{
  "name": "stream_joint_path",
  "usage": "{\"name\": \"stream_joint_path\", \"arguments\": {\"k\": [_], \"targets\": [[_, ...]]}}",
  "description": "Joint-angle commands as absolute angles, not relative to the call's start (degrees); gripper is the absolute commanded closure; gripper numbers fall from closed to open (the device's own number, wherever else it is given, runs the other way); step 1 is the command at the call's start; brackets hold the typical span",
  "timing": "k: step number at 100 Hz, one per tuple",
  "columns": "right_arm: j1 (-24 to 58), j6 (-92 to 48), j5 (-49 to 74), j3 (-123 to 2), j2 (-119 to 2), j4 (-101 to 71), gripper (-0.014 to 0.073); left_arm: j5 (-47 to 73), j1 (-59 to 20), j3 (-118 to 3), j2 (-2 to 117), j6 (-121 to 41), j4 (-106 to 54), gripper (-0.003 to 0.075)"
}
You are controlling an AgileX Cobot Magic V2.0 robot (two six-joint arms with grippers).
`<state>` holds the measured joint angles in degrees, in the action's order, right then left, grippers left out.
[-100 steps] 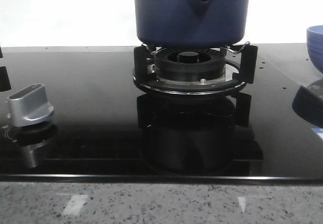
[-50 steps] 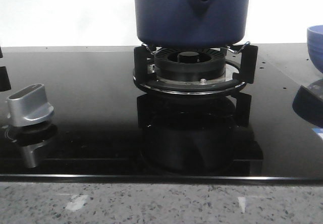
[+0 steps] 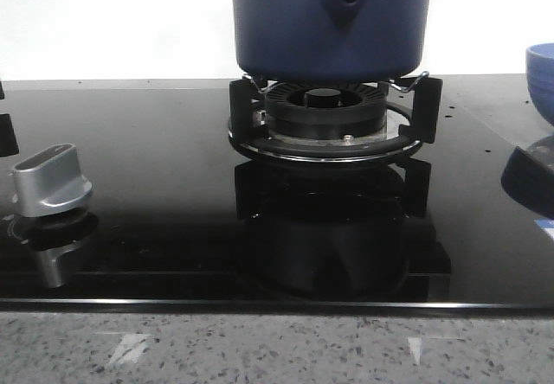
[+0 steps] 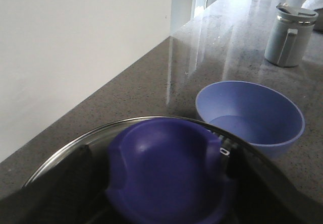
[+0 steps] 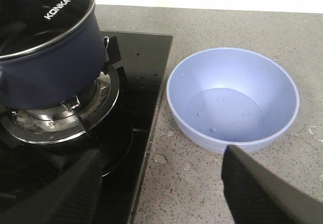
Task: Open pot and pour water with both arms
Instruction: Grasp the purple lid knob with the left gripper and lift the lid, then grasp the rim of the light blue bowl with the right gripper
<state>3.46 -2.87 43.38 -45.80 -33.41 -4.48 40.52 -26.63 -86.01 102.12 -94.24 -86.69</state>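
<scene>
The dark navy pot point(image 3: 329, 21) stands on the burner grate point(image 3: 333, 120); it also shows in the right wrist view point(image 5: 50, 67) with its glass lid point(image 5: 45, 17) on. In the left wrist view my left gripper point(image 4: 161, 183) straddles the lid's blue knob point(image 4: 166, 158), one finger on each side. The far finger touches the knob and a narrow dark gap shows at the other. My right gripper point(image 5: 161, 193) is open and empty above the counter, between the hob and the light blue bowl point(image 5: 232, 103). No arm shows in the front view.
The black glass hob point(image 3: 147, 142) carries a silver control knob point(image 3: 52, 181) at the front left. The bowl point(image 3: 541, 77) sits on the speckled counter right of the hob. A grey lidded jug point(image 4: 290, 35) stands farther along the counter. A white wall runs behind.
The pot has shifted very slightly to the right on the grate. Nothing else has visibly moved.
</scene>
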Motion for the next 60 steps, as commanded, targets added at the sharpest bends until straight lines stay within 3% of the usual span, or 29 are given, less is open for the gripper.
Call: {"name": "stream_joint_path", "arguments": {"k": [1, 60], "targets": [[3.7, -3.3, 39.8, -47.8, -34.1, -4.0, 0.0138, 40.5, -27.0, -87.9, 99.5, -94.4, -89.4, 0.0237], [3.7, -3.3, 39.8, -47.8, -34.1, -4.0, 0.0138, 40.0, -27.1, -87.9, 100.7, -94.4, -87.3, 0.0239]]}}
